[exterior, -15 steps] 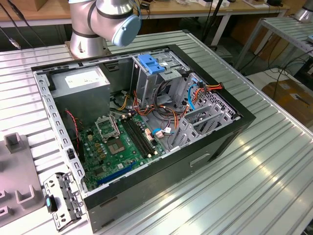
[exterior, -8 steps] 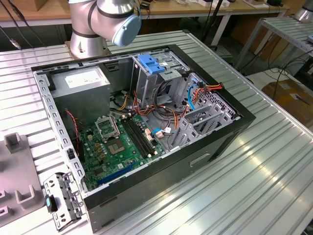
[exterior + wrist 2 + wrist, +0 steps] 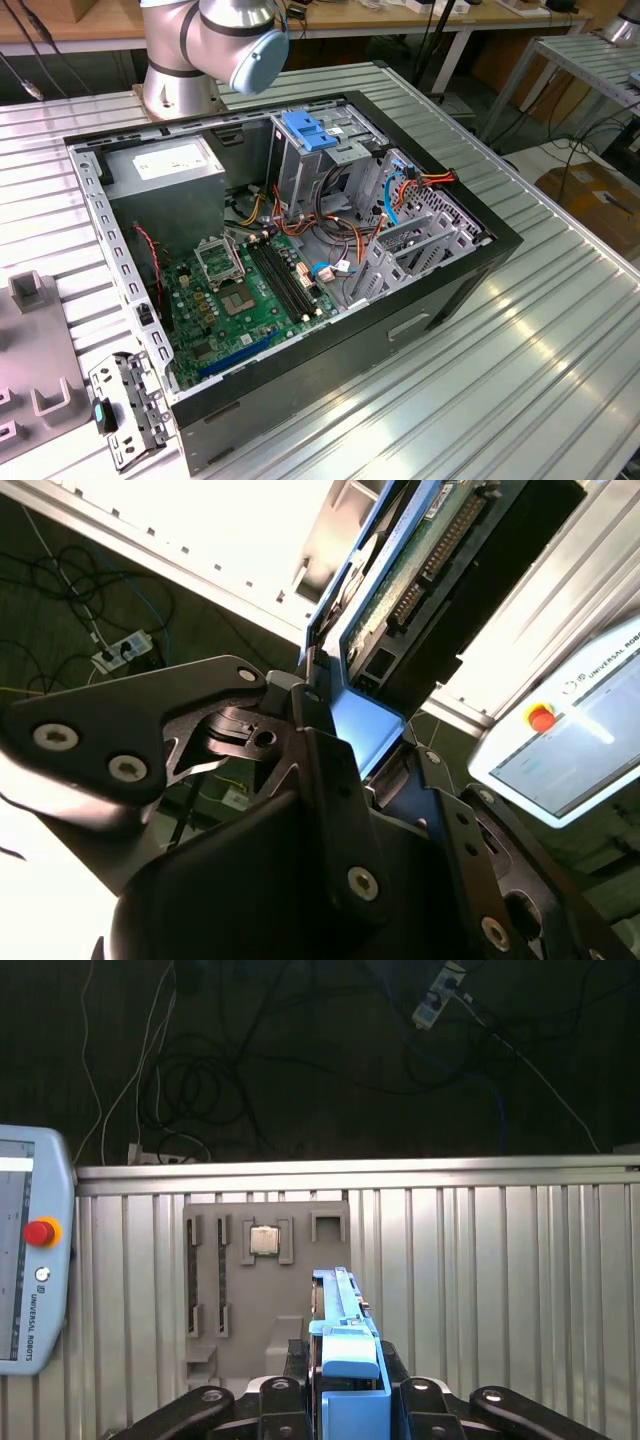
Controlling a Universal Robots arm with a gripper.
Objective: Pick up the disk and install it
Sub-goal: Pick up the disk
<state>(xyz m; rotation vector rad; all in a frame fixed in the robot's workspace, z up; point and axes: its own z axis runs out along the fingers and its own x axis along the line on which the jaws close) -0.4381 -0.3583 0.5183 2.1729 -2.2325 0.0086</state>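
Hand (image 3: 347, 1372) clenched on the disk (image 3: 340, 1305), which is held edge-on by its blue rails. The disk's long axis runs straight out past the fingertips, toward the ribbed tabletop (image 3: 500, 1280) and the grey fixture plate (image 3: 240, 1320). Target drive cage (image 3: 320, 165) sits in the open PC case (image 3: 430, 300).

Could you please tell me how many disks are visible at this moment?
1. The disk is held edge-on in the claw, seen in both wrist views. Others may be hidden inside the drive cage in the exterior view.
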